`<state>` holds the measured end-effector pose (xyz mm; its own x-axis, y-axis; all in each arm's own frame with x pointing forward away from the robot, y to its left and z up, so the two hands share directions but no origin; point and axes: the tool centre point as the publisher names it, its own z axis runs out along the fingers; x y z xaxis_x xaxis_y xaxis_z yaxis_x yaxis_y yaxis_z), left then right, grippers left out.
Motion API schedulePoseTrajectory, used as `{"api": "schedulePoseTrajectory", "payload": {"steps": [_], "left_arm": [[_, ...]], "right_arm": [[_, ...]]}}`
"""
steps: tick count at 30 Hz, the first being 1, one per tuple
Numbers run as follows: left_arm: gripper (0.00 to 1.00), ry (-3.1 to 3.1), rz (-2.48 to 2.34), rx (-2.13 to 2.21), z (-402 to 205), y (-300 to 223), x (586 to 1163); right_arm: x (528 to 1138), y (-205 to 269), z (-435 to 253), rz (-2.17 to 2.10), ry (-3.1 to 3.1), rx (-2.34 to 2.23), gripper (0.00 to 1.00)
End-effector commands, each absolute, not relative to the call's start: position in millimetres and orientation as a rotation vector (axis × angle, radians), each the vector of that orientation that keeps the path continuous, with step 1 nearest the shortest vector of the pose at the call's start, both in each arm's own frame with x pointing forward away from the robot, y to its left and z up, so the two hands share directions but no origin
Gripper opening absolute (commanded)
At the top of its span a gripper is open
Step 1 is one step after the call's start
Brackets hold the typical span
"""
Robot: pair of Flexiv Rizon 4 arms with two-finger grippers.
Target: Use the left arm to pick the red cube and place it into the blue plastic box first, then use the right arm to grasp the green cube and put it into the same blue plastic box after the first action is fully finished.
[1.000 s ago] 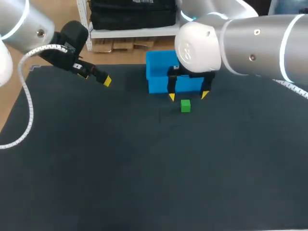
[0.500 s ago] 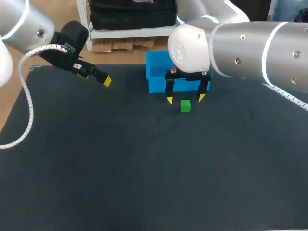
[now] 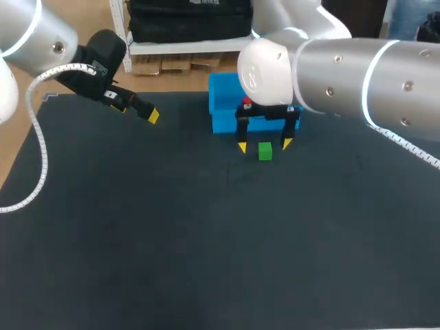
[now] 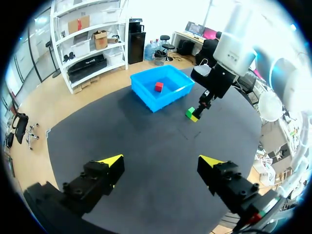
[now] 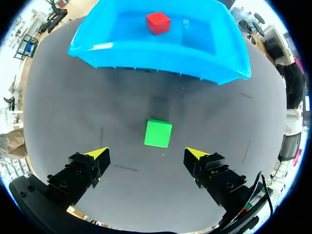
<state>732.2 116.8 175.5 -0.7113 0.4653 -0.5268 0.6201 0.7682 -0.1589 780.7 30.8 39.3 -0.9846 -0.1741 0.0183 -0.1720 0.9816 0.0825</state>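
Note:
The red cube (image 5: 158, 22) lies inside the blue plastic box (image 5: 122, 44), also seen as the red cube (image 4: 159, 86) in the blue box (image 4: 146, 95) from the left wrist. The green cube (image 3: 265, 151) rests on the dark table just in front of the box. My right gripper (image 3: 263, 145) hangs open directly over the green cube (image 5: 158, 133), its yellow tips straddling the cube without touching. My left gripper (image 3: 148, 114) stays open and empty far to the left of the box; its fingers (image 4: 109, 163) point toward the table's middle.
The dark table mat (image 3: 206, 240) stretches wide in front of the cube. The blue box (image 3: 223, 110) stands at the back middle, partly covered by my right arm (image 3: 330, 69). A white cable (image 3: 38, 151) loops from my left arm.
My right gripper has shifted left and come down toward the green cube, centring its tips on either side. The left arm has not moved.

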Motion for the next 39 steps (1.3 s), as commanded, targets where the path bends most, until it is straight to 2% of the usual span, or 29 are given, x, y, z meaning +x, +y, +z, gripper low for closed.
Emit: {"api": "schedulePoseTrajectory", "payload": {"steps": [1,39], "left_arm": [[1.0,2.494,-0.453,0.817,175.3,117.2,731.6],[1.0,2.494,-0.453,0.817,175.3,117.2,731.6]], "right_arm": [[781.3,30.6,35.8,-0.124,-3.099,0.265,1.0],[804.0,30.4,11.1,-0.024,-3.145,0.116,1.0]]}}
